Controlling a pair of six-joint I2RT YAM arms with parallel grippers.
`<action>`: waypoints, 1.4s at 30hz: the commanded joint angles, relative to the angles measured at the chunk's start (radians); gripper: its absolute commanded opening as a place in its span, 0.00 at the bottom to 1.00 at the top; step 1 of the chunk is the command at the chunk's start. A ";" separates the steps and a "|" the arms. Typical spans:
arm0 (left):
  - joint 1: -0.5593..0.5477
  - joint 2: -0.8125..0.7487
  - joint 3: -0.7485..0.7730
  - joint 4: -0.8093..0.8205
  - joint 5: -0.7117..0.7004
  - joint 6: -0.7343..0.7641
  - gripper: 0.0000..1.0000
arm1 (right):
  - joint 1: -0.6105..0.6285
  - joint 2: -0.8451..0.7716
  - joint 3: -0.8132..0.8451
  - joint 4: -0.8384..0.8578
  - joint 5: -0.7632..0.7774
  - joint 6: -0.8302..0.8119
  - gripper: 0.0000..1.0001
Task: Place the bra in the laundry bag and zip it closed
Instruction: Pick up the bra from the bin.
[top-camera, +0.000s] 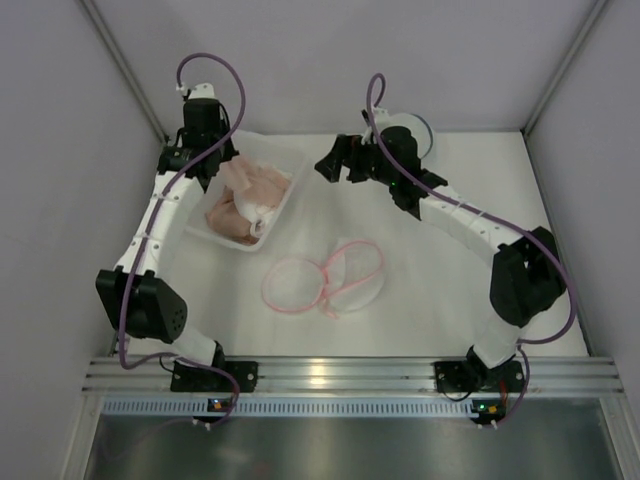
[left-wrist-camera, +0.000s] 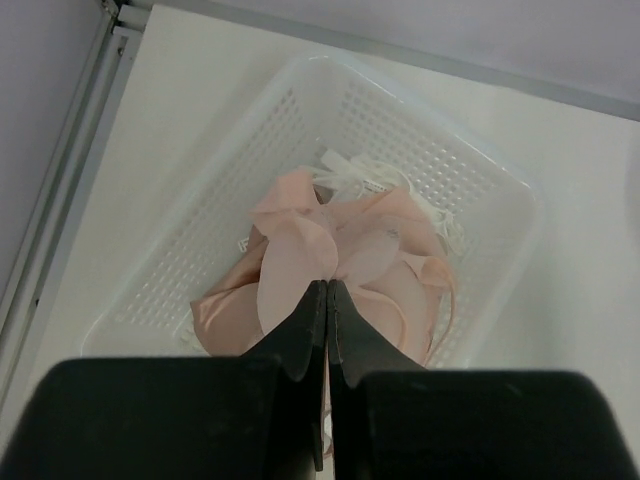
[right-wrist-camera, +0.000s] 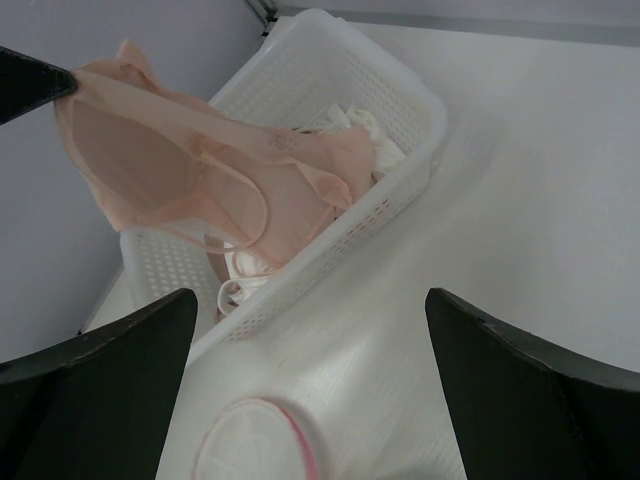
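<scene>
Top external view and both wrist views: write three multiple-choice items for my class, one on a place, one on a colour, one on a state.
1. Where is the laundry bag? A hung on a wall; B flat on the table, nearer the arm bases than the basket; C on the floor.
2. What colour is the bra? A black; B blue; C pale pink.
3. How is the left hand? A shut on the bra; B wide open; C out of view.
Answers: 1 B, the top view shows it mid-table; 2 C, both wrist views show pink fabric; 3 A, it pinches the fabric above the basket.
</scene>
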 joint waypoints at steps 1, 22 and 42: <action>0.021 -0.133 -0.061 0.097 0.075 -0.040 0.00 | 0.002 0.022 0.059 0.009 -0.034 -0.039 0.98; 0.272 -0.241 -0.135 0.426 0.775 -0.180 0.00 | 0.140 0.303 0.411 0.100 -0.014 -0.309 0.97; 0.284 -0.241 -0.047 0.344 0.971 -0.186 0.00 | 0.254 0.446 0.509 0.356 0.022 -0.281 0.91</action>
